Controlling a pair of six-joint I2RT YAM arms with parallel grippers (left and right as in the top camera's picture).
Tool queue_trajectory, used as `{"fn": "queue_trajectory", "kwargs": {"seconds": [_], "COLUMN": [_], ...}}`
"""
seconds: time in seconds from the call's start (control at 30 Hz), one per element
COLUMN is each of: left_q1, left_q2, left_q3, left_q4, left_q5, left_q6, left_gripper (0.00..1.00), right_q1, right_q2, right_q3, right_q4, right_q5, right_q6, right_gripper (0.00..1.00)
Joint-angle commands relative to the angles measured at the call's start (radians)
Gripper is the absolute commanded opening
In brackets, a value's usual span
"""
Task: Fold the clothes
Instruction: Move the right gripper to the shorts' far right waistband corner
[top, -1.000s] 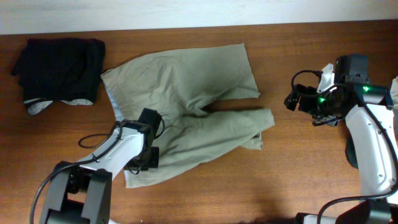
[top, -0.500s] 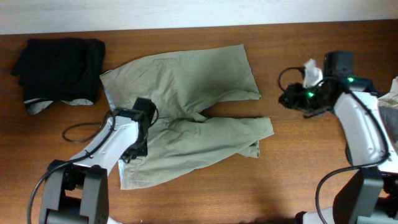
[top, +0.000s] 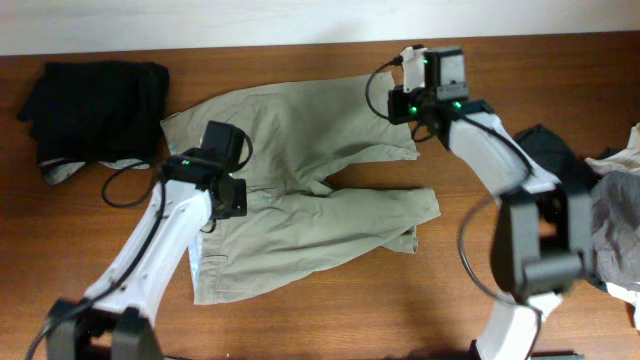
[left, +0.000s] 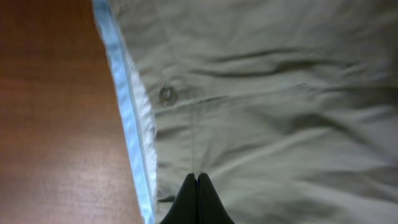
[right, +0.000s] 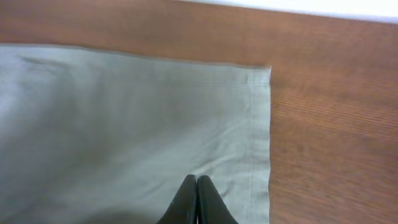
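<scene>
The khaki-olive shorts lie spread flat mid-table, waistband to the left and legs to the right. My left gripper is shut, its tips raised above the fabric just inside the waistband. In the left wrist view the shut left gripper sits below a button, with the pale blue waistband lining to its left. My right gripper is shut above the upper leg close to its hem. In the right wrist view the right gripper hovers over smooth cloth left of the hem.
A black garment pile with a grey-white piece under it lies at the far left. More clothes, grey and white, are heaped at the right edge, with a dark piece under my right arm. Bare wooden table lies in front.
My right arm swung from the table's right side to above the shorts' upper leg and its jaws closed. The shut left gripper lifted off the cloth and moved toward the back. The lower leg lies flatter.
</scene>
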Motion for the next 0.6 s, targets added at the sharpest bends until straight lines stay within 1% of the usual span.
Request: {"fn": "queue_trajectory", "kwargs": {"seconds": [0.0,0.1,0.17,0.37,0.57], "left_q1": [0.001,0.001,0.001,0.002,0.002], "left_q2": [-0.083,-0.107,-0.108,-0.108,-0.108], "left_q3": [0.019,0.019,0.019,0.019,0.019], "left_q4": [0.017,0.023,0.031,0.042,0.072], "left_q5": [0.053,0.053,0.053,0.053,0.050], "left_q6": [0.039,0.039,0.039,0.039,0.061], "left_gripper": [0.00,0.00,0.00,0.00,0.00], "right_q1": [0.014,0.038,0.052,0.056,0.041], "right_q2": [0.156,0.266,0.314,0.375,0.409], "right_q3": [0.226,0.379,0.434,0.438,0.438], "right_q4": [-0.080,-0.186,-0.226,-0.281,-0.302], "right_q5": [-0.031,-0.035,-0.024,0.058,0.085], "right_q6": [-0.014,-0.037,-0.036,-0.035,-0.033], "right_gripper": [0.04,0.04,0.04,0.04,0.04]}}
